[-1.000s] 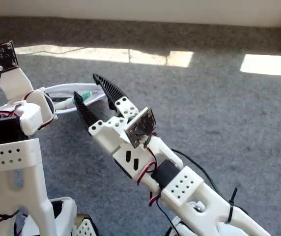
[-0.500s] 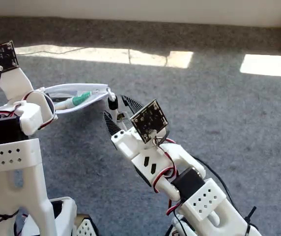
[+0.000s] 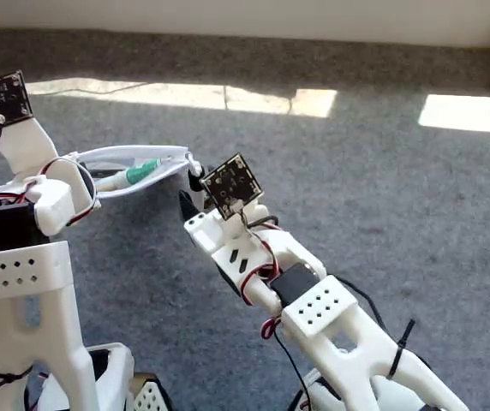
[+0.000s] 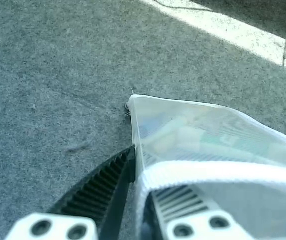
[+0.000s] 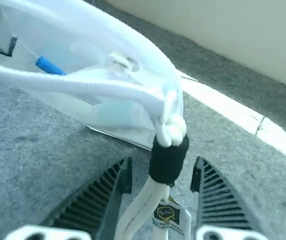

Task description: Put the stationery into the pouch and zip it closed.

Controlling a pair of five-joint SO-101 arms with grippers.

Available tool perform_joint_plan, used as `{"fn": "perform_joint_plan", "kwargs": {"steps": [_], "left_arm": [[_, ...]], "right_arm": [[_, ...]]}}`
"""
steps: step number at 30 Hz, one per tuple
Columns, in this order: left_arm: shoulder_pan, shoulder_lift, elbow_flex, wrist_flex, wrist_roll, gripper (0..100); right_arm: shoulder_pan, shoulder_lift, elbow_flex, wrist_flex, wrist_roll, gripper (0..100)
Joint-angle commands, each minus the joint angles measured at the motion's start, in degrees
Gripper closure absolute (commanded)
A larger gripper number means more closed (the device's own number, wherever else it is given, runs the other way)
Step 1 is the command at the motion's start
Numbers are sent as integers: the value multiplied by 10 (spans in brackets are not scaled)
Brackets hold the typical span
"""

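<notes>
Right gripper [image 5: 161,165] has advanced back to the pouch [image 3: 112,158] — jaws spread, straddling the zip pull [image 5: 168,152], not yet gripping. Left gripper [image 4: 139,170] pinches the pouch's opposite corner (pen [image 3: 146,169] inside). Judged next: zipping.

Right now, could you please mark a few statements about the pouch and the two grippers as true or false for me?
1. The left gripper has its fingers shut on the edge of the pouch. True.
2. The right gripper is shut on the black zip pull. False: its fingers stand open on either side of it.
3. A green-and-white item lies inside the pouch. True.
4. The surface below is bare wood. False: it is grey carpet.
</notes>
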Motion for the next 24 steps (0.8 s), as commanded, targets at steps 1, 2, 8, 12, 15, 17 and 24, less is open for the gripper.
{"fn": "perform_joint_plan", "kwargs": {"steps": [1,2,8,12,15,17,24], "left_arm": [[-1,-7,-1,-11,-4,993],[-1,-7,-1,-11,-4,993],[-1,-7,-1,-11,-4,993],[-1,-7,-1,-11,-4,993],[-1,-7,-1,-11,-4,993],[-1,-7,-1,-11,-4,993],[-1,-7,-1,-11,-4,993]], "right_arm": [[8,-4,-15,-29,-1,810],[8,-4,-15,-29,-1,810],[8,-4,-15,-30,0,810],[21,1,-15,-71,0,811],[29,2,-15,-76,0,811],[29,2,-12,-76,0,811],[27,1,-11,-74,0,815]]}}
